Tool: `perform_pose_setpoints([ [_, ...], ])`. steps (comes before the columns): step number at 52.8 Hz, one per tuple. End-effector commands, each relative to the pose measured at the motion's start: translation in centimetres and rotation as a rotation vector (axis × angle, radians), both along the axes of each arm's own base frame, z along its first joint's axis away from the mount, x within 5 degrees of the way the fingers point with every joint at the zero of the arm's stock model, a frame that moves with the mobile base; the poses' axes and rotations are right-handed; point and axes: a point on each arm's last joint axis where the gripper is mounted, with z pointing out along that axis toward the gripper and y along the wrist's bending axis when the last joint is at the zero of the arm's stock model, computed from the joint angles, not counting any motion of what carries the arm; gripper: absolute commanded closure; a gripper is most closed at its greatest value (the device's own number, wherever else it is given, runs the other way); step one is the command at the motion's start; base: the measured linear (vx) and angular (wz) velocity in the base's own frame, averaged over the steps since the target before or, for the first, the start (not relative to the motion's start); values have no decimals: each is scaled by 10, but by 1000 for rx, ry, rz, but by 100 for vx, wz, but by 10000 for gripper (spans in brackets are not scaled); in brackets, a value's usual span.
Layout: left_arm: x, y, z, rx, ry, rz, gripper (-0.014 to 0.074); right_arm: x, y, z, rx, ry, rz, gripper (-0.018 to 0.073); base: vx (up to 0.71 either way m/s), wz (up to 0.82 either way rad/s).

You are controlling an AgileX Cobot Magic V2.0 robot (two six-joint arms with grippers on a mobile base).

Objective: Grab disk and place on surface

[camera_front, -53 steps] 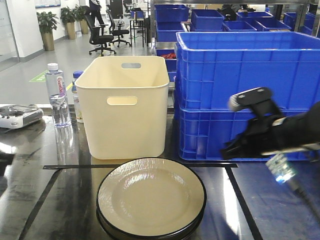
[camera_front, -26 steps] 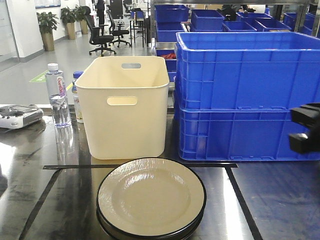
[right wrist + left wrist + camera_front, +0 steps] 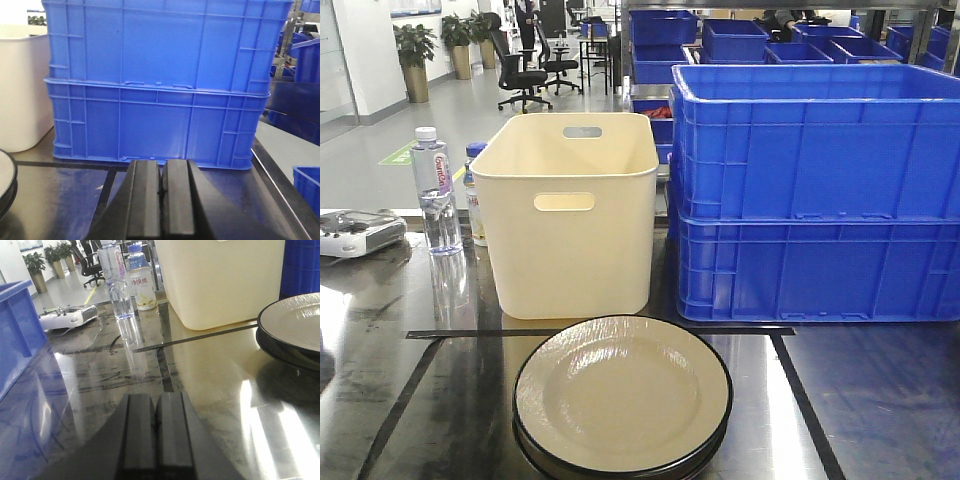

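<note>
Right gripper point(image 3: 161, 192) — withdrawn from front view, fingers pressed together, empty; disk point(image 3: 622, 393) resting at surface point(image 3: 390, 400) front edge.

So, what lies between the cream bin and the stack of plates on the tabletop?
In the front view, only a strip of black tape on the shiny tabletop runs between the cream bin and the plates; nothing else lies there.
</note>
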Motion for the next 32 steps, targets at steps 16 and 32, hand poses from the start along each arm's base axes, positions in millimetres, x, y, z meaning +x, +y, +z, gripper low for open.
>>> perform_pose_setpoints([
  [16, 0, 1, 14, -22, -88, 11, 598, -1, -6, 14, 50, -75, -62, 566, 0, 0],
  [32, 0, 1, 14, -22, -88, 11, 598, -1, -6, 14, 50, -75, -62, 566, 0, 0],
])
